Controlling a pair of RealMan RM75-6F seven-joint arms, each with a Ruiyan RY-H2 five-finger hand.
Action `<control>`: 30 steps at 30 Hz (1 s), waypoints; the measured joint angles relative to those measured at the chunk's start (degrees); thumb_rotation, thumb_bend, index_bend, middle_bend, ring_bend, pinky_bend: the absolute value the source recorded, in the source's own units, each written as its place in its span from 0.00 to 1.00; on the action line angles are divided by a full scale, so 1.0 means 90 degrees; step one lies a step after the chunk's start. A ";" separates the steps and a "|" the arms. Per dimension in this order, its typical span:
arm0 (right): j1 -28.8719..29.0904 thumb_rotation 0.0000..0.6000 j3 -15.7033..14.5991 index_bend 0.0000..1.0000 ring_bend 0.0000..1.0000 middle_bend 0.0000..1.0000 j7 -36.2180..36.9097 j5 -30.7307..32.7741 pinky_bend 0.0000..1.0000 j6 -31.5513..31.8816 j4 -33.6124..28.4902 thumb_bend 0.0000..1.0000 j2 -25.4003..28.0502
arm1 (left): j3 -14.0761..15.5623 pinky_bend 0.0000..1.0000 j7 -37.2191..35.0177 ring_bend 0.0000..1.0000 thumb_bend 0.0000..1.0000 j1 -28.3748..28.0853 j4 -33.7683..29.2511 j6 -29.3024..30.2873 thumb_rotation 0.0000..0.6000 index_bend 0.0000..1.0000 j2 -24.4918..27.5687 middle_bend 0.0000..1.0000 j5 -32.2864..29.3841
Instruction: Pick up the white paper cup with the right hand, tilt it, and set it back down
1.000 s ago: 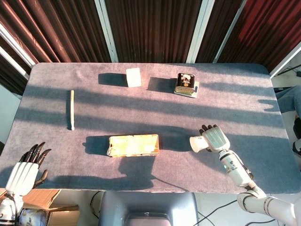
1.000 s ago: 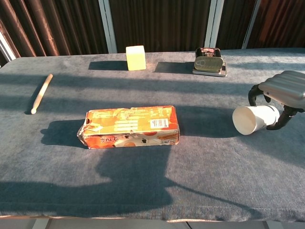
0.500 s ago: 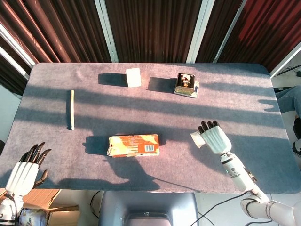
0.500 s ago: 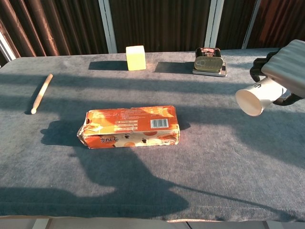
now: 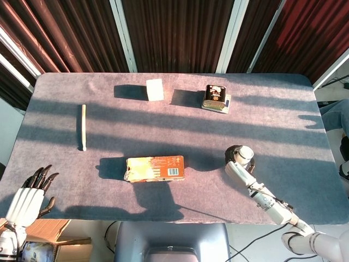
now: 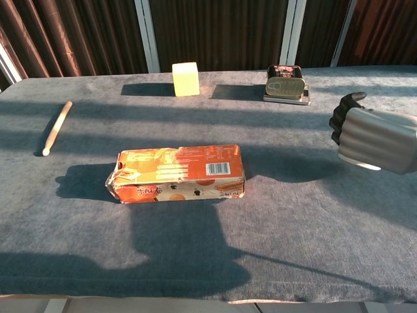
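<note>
Right of the orange carton [image 5: 155, 168], our right hand [image 5: 238, 166] wraps its fingers around the white paper cup [image 5: 244, 153], carrying it upside down just above the table [image 5: 283, 114]. We judge the cup light and thin-walled, easily crushed, so a gentle hold around its middle suits it. Beyond the carton stand a yellow block [image 5: 155, 89] and a tin [image 5: 215, 97]; a wooden stick [image 5: 83, 126] lies to its left. Nothing crowds the cup. Our left hand [image 5: 28, 197] hangs off the table's near-left corner, fingers spread, holding nothing.
</note>
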 measured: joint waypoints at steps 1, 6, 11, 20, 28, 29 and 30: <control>0.0024 1.00 0.0013 0.57 0.39 0.48 -0.0135 0.0058 0.50 -0.0163 -0.0001 0.34 -0.0032 | -0.0003 0.22 -0.0017 0.00 0.41 0.0000 0.0000 -0.0001 1.00 0.18 0.0005 0.00 -0.0007; 0.0125 1.00 0.0073 0.53 0.32 0.45 -0.0359 0.0285 0.43 -0.0520 0.0160 0.34 -0.0301 | 0.0001 0.22 -0.0067 0.00 0.41 0.0005 -0.0012 0.0003 1.00 0.18 0.0033 0.00 -0.0004; 0.0108 1.00 0.0083 0.41 0.22 0.30 -0.0166 0.0342 0.34 -0.0487 0.0215 0.34 -0.0374 | 0.0000 0.22 -0.0131 0.00 0.41 0.0019 -0.0027 0.0028 1.00 0.18 0.0062 0.00 -0.0002; -0.0085 1.00 0.0219 0.08 0.07 0.03 0.0272 0.0770 0.21 -0.0366 -0.0250 0.28 -0.0229 | 0.0017 0.22 -0.0073 0.00 0.41 0.0019 -0.0048 0.0015 1.00 0.18 0.0058 0.00 0.0011; -0.0365 1.00 0.0492 0.00 0.00 0.00 0.0690 0.1739 0.15 -0.0336 -0.1476 0.27 0.0212 | 0.0009 0.22 -0.0056 0.00 0.41 0.0017 -0.0041 0.0000 1.00 0.18 0.0052 0.00 -0.0011; -0.0412 1.00 0.0531 0.00 0.00 0.00 0.0749 0.1903 0.15 -0.0330 -0.1753 0.27 0.0332 | 0.0007 0.22 -0.0054 0.00 0.41 0.0017 -0.0040 -0.0001 1.00 0.18 0.0051 0.00 -0.0017; -0.0446 1.00 0.0559 0.00 0.00 0.00 0.0826 0.2011 0.15 -0.0326 -0.1970 0.26 0.0438 | 0.0004 0.22 -0.0051 0.00 0.41 0.0019 -0.0038 0.0002 1.00 0.18 0.0049 0.00 -0.0022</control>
